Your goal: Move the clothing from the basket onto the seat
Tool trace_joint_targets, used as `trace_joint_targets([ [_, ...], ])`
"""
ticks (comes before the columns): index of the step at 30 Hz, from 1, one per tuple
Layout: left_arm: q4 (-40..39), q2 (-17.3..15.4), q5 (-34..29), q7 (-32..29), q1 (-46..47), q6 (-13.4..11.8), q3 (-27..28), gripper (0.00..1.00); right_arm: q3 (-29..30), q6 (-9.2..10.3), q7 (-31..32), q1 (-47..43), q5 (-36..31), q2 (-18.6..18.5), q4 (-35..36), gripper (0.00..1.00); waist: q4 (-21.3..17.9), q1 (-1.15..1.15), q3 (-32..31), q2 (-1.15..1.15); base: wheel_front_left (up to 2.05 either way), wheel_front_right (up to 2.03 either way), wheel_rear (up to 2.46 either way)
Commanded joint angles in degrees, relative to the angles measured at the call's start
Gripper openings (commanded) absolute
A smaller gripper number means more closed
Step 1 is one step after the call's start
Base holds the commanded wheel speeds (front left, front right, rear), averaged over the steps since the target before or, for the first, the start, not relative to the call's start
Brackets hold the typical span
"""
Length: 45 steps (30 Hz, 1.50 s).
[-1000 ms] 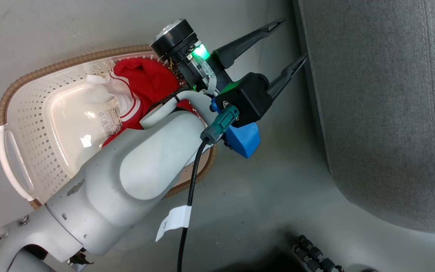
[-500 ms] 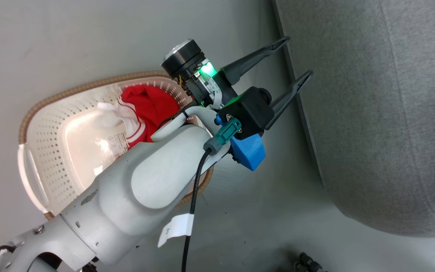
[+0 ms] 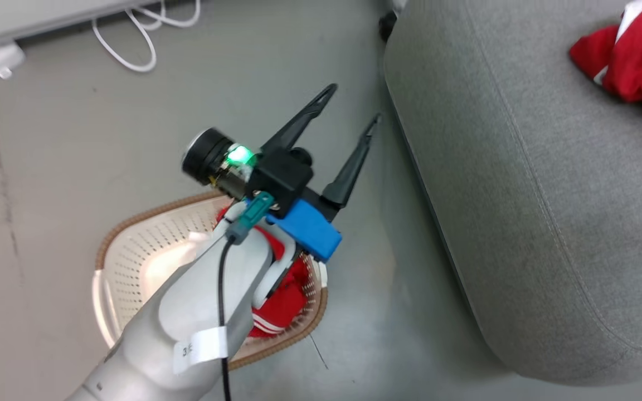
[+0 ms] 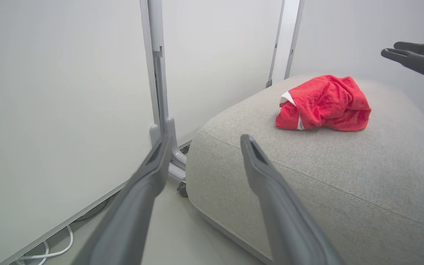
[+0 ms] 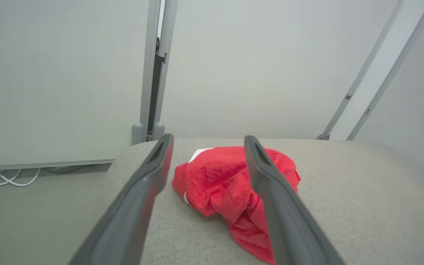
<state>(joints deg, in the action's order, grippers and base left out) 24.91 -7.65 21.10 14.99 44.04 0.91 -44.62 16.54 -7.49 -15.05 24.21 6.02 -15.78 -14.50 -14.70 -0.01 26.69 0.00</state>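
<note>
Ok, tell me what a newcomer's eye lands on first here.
The bright red garment, crumpled on top of the big grey seat, stands out most against all the pale grey. Next comes the left gripper, its dark fingers spread and empty, raised between the seat and the basket. More red clothing lies in the basket.

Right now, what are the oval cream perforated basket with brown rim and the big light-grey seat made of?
Oval cream basket: likely moulded plastic, glossy; regular punched holes, shine on the inner wall. Brown rim looks woven, possibly moulded too. Light-grey seat: woven fabric upholstery, matte; visible weave and a stitched seam.
</note>
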Motion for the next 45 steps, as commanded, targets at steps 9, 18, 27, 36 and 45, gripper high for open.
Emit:
trace_joint_targets([
  [9, -3.43, -0.15, -1.37, 0.26, -9.93, -1.79, 12.71, 1.00, -7.96, -0.01, -0.12, -3.17, 0.30, 2.90, 4.89, 1.00, 7.20, 0.01, -10.89, 0.00, 0.00, 0.00, 0.00],
  [18, -5.37, 0.87, -3.93, 0.27, -19.32, -0.69, 24.82, 1.00, -12.08, -0.01, -0.13, -7.74, -0.83, 5.65, 6.44, 1.00, 12.52, 0.01, -16.41, 0.00, 0.00, 0.00, 0.00],
  [27, -8.20, 2.46, -8.36, 0.22, -27.77, 1.67, 33.39, 1.00, -12.27, -0.01, -0.13, -14.24, -1.07, 8.44, 8.42, 1.00, 15.19, 0.01, -20.68, 0.00, 0.00, 0.00, 0.00],
  [36, -10.27, 4.24, -10.92, 0.23, -34.60, 4.60, 39.26, 1.00, -11.70, -0.01, -0.13, -19.82, -1.29, 10.45, 6.48, 1.00, 15.81, 0.01, -24.04, 0.00, 0.00, 0.00, 0.00],
  [45, -10.46, 4.71, -12.17, 0.24, -36.73, 5.69, 40.68, 1.00, -11.72, -0.01, -0.13, -22.19, -1.06, 11.53, 5.05, 1.00, 16.21, 0.01, -24.86, 0.00, 0.00, 0.00, 0.00],
])
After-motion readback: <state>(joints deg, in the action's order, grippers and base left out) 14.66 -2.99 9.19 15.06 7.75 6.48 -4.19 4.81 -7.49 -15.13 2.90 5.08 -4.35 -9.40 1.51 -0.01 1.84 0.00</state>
